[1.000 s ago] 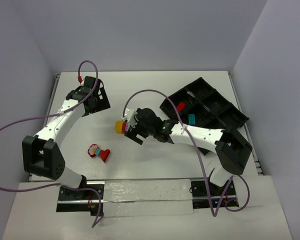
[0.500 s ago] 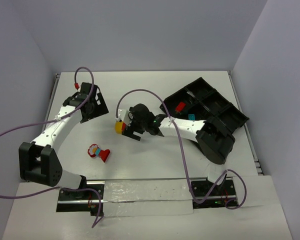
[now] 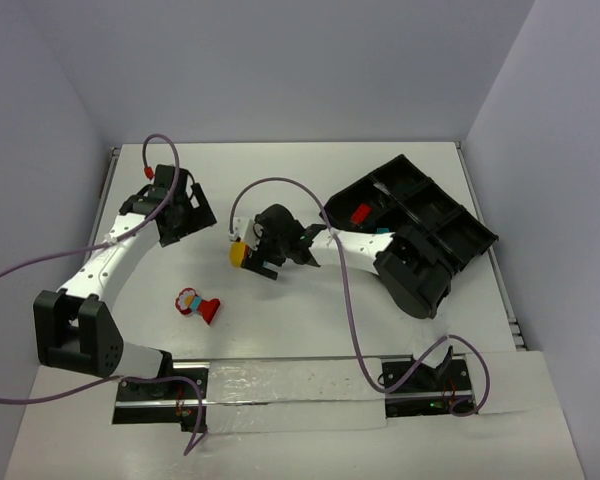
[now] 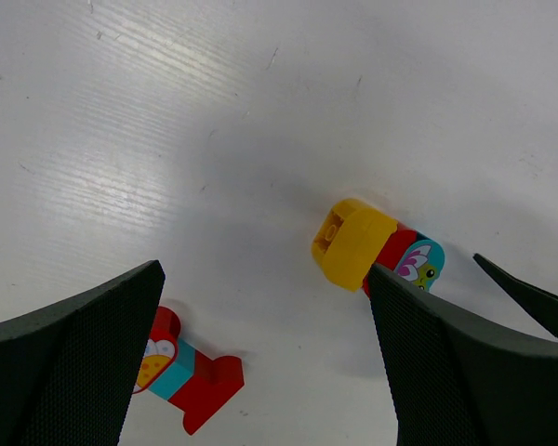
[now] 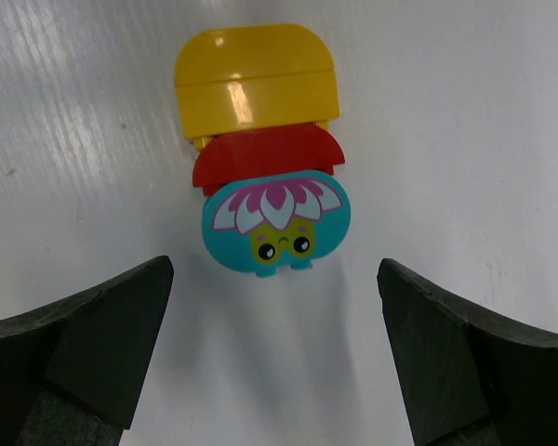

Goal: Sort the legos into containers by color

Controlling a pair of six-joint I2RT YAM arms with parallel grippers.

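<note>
White desk (image 3: 310, 320) fills the top view, and you have the long black tray (image 3: 420, 185) set at a slant on its right side, divided into rectangular compartments. One small red brick (image 3: 361, 212) lies in a compartment near the tray's left end.

Your left pincer (image 4: 263, 274) hangs over the left rear of the desk with its fingers spread as wide as they go and nothing between them.

Your right pincer (image 5: 274, 279) is stretched out low near the middle of the desk, left of the tray. Its fingers are also spread wide and hold nothing.

Right in front of that open gap lies a three-piece stack (image 5: 265, 158) on its side, touching neither finger. The far end is a yellow brick with a rounded top, the middle a thin red rounded piece, and the end nearest the fingertips a cyan piece printed with a pink and white flower above a small yellow face.

A second stack (image 3: 197, 305) lies left of centre, closer to the arm bases and well apart from both pincers. It has a red rounded piece with a pale print, a cyan piece in the middle, and a plain red brick at the other end.
</note>
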